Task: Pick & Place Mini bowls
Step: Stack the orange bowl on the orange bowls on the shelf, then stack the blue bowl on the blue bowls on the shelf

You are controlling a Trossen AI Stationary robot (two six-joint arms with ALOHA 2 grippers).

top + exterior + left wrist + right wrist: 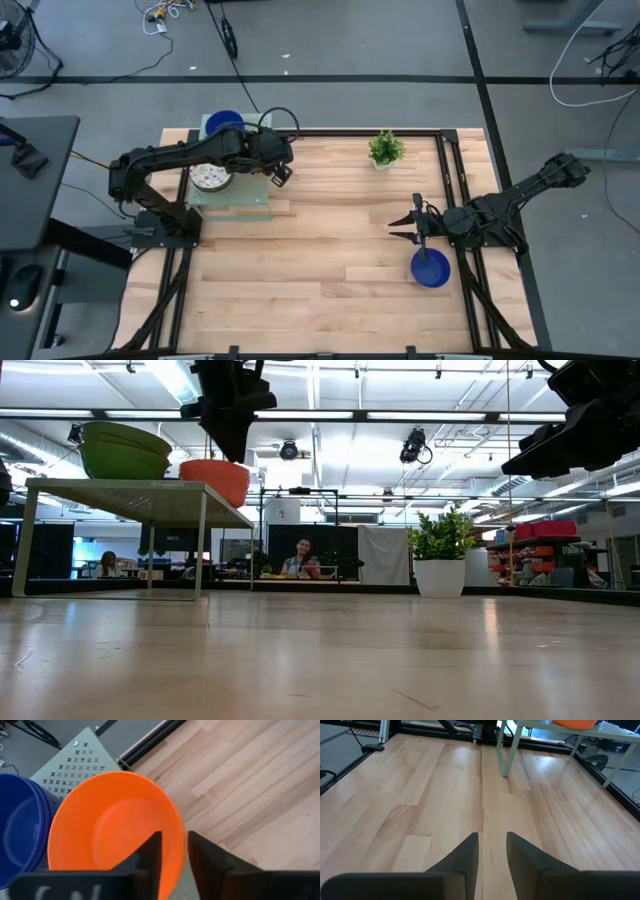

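Observation:
An orange mini bowl [112, 827] stands upright on the perforated metal stand [75, 762] at the table's far left, also seen in the low view [215, 478]. My left gripper [174, 857] is open and slants down over it, one finger inside the rim and one outside. Stacked blue mini bowls [20, 827] stand next to it on the stand [230, 198], with a white speckled bowl [210, 178] nearby. My right gripper [492, 855] waits open above the table at the right, close to a blue bowl [430, 268] standing on the wood.
A small potted plant [385, 150] stands at the far middle. Two stacked bowls [125, 450] that look green sit on the stand's left end. Bare wood lies between the stand and the right arm. People sit in the room behind [303, 556].

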